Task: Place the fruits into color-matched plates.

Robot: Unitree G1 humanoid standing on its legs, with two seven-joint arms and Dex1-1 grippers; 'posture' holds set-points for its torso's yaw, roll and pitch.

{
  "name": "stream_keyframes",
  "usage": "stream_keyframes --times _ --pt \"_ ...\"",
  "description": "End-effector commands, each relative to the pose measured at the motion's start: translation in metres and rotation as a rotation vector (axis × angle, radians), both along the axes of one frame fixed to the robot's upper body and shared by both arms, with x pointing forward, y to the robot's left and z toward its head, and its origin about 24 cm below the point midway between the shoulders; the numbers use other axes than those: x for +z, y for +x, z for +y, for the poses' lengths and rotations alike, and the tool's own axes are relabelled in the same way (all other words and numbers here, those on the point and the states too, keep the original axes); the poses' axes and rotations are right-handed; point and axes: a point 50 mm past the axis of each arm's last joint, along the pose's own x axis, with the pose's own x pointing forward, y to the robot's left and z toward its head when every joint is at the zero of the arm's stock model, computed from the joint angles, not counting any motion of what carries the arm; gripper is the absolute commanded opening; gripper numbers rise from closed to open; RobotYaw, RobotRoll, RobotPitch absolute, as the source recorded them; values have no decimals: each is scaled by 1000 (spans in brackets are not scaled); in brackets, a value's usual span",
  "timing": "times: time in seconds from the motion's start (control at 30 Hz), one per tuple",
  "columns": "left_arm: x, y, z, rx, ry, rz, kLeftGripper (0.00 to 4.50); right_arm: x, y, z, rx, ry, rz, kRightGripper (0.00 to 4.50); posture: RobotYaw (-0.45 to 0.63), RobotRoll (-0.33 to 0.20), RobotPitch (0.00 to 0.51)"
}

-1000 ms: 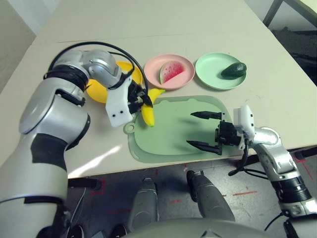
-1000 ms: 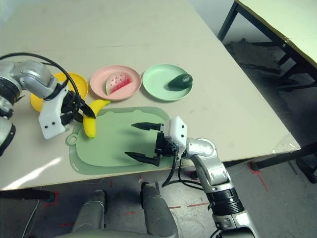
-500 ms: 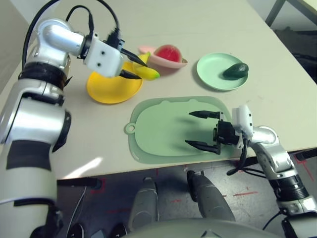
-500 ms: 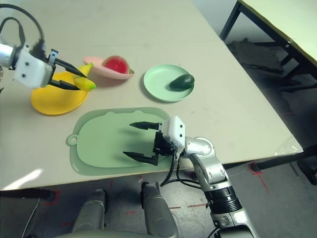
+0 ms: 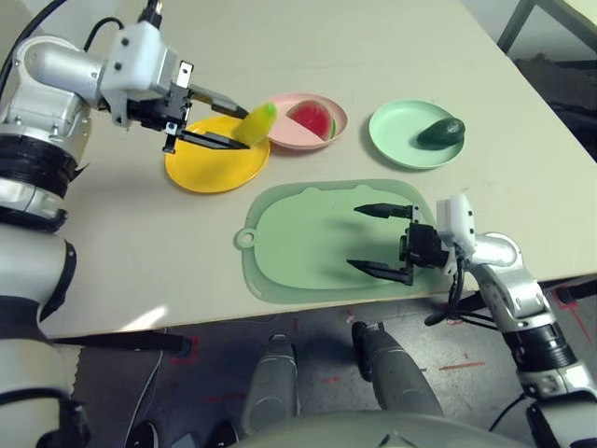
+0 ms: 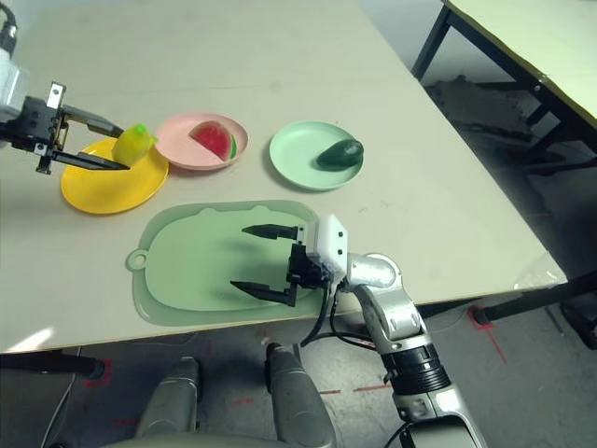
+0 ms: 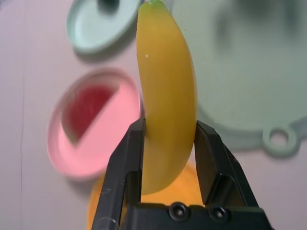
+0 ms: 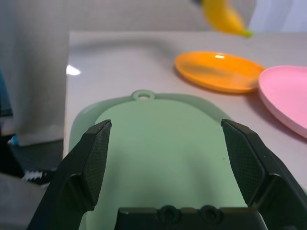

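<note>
My left gripper is shut on the yellow banana and holds it well above the right edge of the yellow plate. In the left wrist view the banana sits clamped between both fingers. The red watermelon wedge lies in the pink plate. The dark green avocado rests in the mint green plate. My right gripper stands open over the green cutting mat, with nothing between its fingers.
The large green cutting mat lies at the table's front edge, below the three plates. Bare beige table stretches behind the plates and to the left. Another table's dark leg stands at the back right.
My left gripper carried the banana from the mat's left edge up and back to over the yellow plate. The pink plate, tipped half a second ago, lies flat again. The right gripper stayed put.
</note>
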Motion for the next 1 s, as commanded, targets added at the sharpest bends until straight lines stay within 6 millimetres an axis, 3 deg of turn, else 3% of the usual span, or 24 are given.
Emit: stream_keyframes --times 0.03,0.27,0.67,0.97,1.0 --pt "-12 -2 21 93 131 -20 1542 3 0 -3 -66 64 -2 4500 -111 0 197" --pt "-37 4 32 209 229 -67 1542 7 -4 -6 -196 136 5 4500 -103 0 208" --pt "-80 23 15 253 298 -151 1542 -3 -19 -6 -230 93 24 4500 -178 0 223" --pt "-80 21 21 274 304 -173 4476 -3 -15 -12 -258 86 25 4500 -164 0 226" --pt "-80 20 22 274 302 -172 4476 -3 -13 -12 -259 86 26 4500 -164 0 226"
